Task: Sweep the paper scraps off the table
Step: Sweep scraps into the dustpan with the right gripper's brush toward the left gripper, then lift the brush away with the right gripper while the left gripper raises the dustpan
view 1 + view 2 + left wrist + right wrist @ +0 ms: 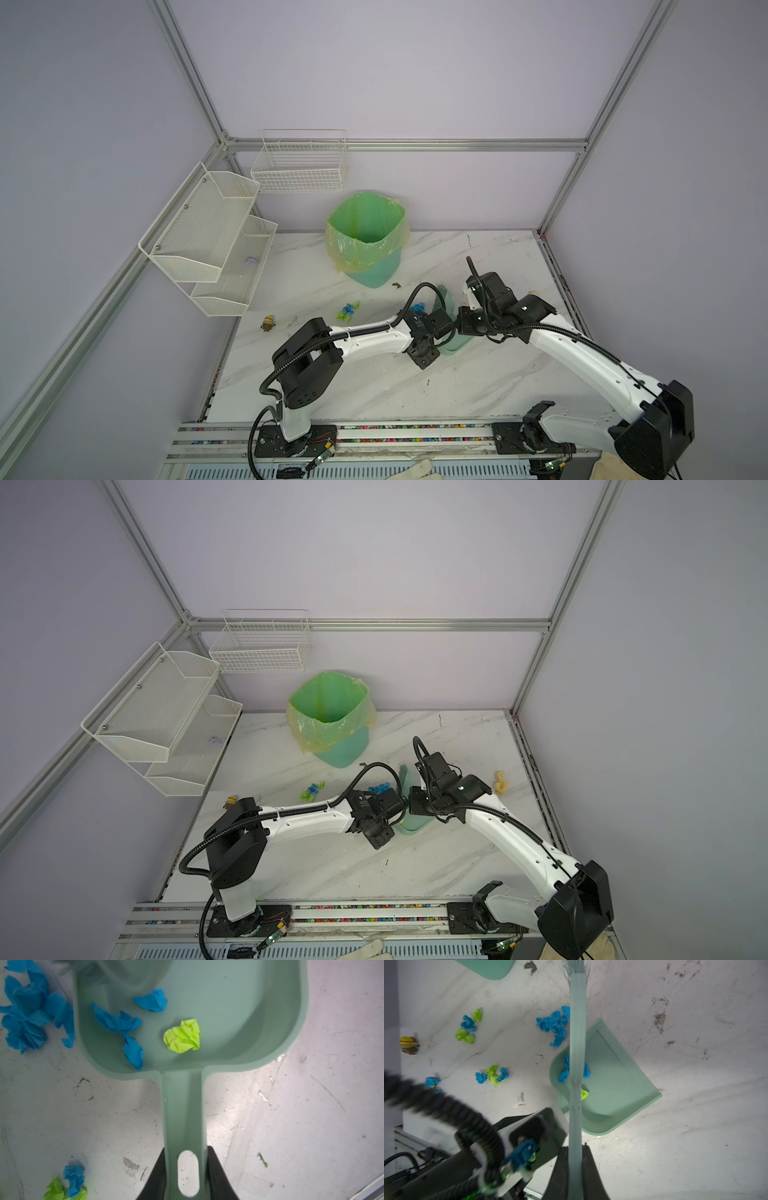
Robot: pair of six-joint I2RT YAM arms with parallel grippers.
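Note:
My left gripper [186, 1149] is shut on the handle of a mint-green dustpan [239, 1012] that lies on the table [374, 386]. Inside the pan lie three blue paper scraps [116, 1020] and a lime one [182, 1035]. A bunch of blue scraps [31, 1012] sits just outside the pan's side wall. My right gripper [575, 1147] is shut on the handle of a mint-green brush [576, 1043], which reaches across over the pan, bristles beyond it. More blue and lime scraps [468, 1026] lie in clusters further left [347, 311].
A green-lined bin [368, 237] stands behind the scraps, with a dark olive speck [396, 285] at its foot. A yellow toy figure [269, 322] lies near the table's left edge. White wire shelves [208, 241] hang on the left wall. A pale yellow object [500, 781] lies at the right.

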